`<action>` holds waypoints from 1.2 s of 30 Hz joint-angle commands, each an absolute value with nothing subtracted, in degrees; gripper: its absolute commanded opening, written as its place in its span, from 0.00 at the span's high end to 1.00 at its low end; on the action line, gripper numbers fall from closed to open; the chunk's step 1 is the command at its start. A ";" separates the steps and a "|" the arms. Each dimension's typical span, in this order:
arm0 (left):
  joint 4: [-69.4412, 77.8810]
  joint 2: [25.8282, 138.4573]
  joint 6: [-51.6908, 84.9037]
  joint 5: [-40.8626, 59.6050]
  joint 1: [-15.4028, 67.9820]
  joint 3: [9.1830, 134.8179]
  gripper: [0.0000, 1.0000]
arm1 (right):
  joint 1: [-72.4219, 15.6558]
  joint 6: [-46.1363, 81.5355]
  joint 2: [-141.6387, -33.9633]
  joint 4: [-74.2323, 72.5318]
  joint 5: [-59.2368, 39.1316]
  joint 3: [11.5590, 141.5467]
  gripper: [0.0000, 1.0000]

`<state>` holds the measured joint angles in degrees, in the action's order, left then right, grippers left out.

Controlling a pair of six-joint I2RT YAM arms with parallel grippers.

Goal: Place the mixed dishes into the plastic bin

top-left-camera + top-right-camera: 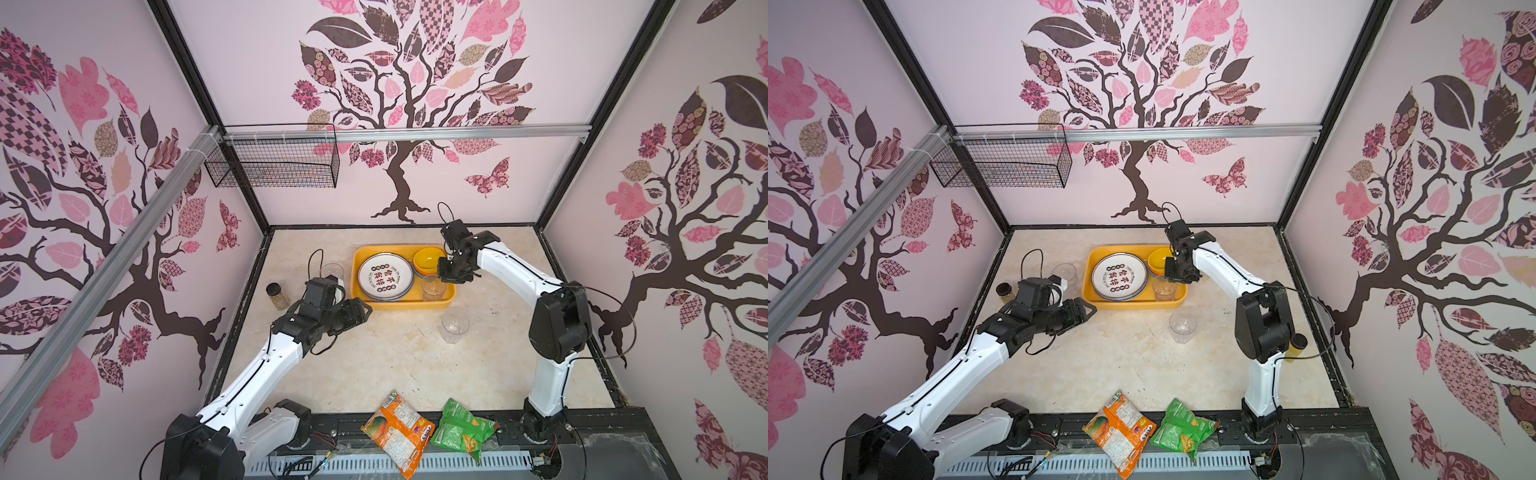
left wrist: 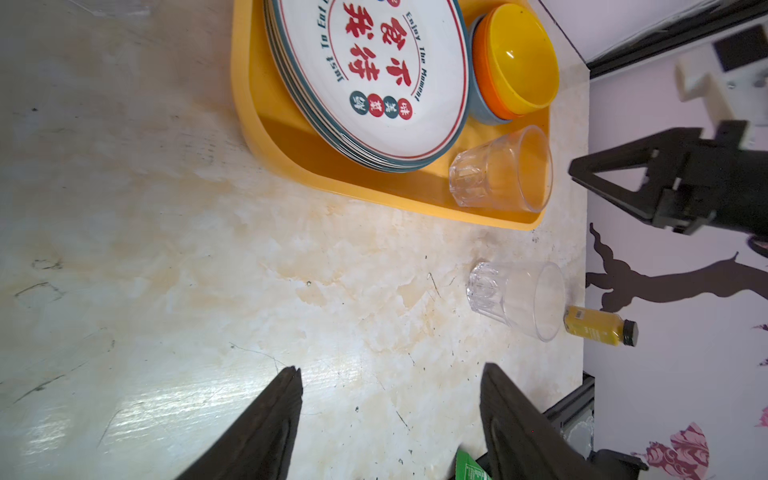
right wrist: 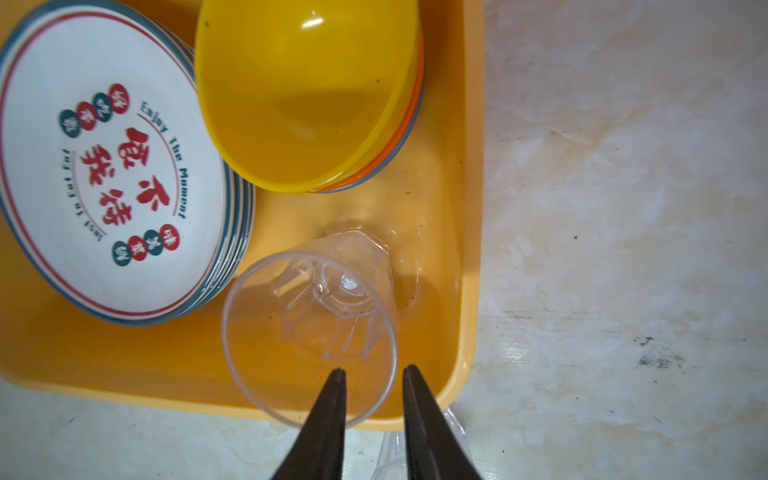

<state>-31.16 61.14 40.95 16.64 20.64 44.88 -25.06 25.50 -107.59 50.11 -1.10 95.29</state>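
Left gripper (image 2: 390, 369): fingers spread wide with nothing between them, over bare desk (image 2: 166, 249) by the left front corner of the plastic bin (image 1: 361, 301). The bin holds stacked plates (image 1: 385, 276), nested bowls (image 1: 429, 259) and an upright clear cup (image 3: 309, 332). Right gripper (image 3: 374, 368): fingers parted and released, just above that cup's rim; second cup (image 1: 455, 326) stands on the desk outside the bin.

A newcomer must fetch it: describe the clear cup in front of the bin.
Find the yellow bin at the back of the marble table. Off its front right corner, a clear cup stands directly on the table. Only it stands in front: the second cup sits inside the bin, the third cup left of it.
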 commanded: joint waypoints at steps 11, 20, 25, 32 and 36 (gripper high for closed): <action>-39.57 65.65 43.28 6.40 10.74 55.29 0.34 | -25.78 24.71 -86.30 29.61 -20.05 75.51 0.63; -40.51 71.49 43.07 0.08 8.02 60.65 0.36 | -33.08 24.29 -80.95 17.41 -25.85 68.76 0.57; -39.33 76.27 43.89 -2.56 7.05 63.40 0.37 | -37.55 23.58 -80.80 13.80 -27.83 67.78 0.57; -36.58 84.06 45.96 -4.86 5.28 66.84 0.35 | -40.65 22.51 -79.16 10.90 -28.83 65.51 0.56; -35.03 88.79 46.98 -5.07 4.66 68.97 0.36 | -40.93 22.50 -78.66 10.15 -28.48 64.28 0.55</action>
